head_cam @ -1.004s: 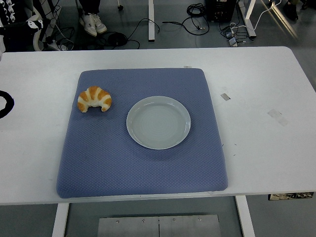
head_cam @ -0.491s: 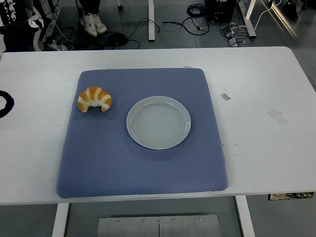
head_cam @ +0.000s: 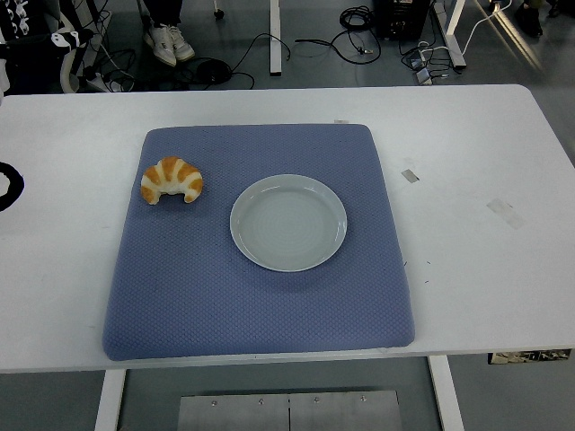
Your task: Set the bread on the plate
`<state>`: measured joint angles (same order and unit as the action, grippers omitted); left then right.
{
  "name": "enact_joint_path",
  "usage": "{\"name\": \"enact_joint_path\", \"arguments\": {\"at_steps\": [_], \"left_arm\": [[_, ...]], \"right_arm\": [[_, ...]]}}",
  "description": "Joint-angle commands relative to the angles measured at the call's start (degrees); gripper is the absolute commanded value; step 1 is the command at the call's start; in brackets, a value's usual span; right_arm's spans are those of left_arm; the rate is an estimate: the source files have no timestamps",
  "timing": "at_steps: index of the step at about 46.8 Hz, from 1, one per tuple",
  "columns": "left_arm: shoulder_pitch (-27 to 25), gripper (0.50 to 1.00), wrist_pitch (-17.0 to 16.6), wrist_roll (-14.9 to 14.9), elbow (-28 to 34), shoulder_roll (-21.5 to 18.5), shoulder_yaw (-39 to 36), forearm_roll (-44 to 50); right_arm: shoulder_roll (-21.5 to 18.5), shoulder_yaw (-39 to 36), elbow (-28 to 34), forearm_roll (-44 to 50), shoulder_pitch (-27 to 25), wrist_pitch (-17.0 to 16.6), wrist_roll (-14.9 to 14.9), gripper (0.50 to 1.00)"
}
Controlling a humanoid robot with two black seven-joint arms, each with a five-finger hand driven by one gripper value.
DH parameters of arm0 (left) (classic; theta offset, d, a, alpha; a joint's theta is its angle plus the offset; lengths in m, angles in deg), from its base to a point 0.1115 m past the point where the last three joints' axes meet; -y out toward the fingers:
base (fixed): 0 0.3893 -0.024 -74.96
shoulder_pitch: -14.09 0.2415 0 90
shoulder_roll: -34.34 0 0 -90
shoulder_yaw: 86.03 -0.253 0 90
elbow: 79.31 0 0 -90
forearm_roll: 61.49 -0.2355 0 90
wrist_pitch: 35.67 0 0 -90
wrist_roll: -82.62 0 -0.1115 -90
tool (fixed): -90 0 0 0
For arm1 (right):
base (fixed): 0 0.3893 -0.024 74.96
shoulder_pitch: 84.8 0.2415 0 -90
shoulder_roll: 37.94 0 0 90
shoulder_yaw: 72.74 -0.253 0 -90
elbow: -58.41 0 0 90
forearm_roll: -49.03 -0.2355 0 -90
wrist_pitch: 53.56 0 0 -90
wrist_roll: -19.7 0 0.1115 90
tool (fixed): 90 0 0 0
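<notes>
You have not picked up the bread yet; I cannot tell how the left hand holds its fingers, so reach over, grab it and carry it to the plate.

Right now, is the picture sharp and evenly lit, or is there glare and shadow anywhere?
Head view: sharp throughout and softly, evenly lit; the croissant casts only a faint shadow on the blue mat; the plate shows a mild sheen along its rim, no harsh glare; a bright streak of light falls on the floor at the top right.
</notes>
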<state>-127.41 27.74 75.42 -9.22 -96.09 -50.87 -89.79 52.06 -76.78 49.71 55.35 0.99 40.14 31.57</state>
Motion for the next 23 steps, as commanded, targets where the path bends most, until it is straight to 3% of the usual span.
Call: {"name": "enact_joint_path", "arguments": {"at_steps": [1,23], "left_arm": [[0.0,0.975,0.0,0.4,0.2,0.0,-0.2,0.0],[-0.3,0.975,-0.1,4.3,2.6,-0.3,-0.5,-2.3]], "right_arm": [[0.0,0.0,0.0,0.0,0.0,0.0,0.0,1.000],[0.0,0.0,0.0,0.0,0.0,0.0,0.0,1.000]]}}
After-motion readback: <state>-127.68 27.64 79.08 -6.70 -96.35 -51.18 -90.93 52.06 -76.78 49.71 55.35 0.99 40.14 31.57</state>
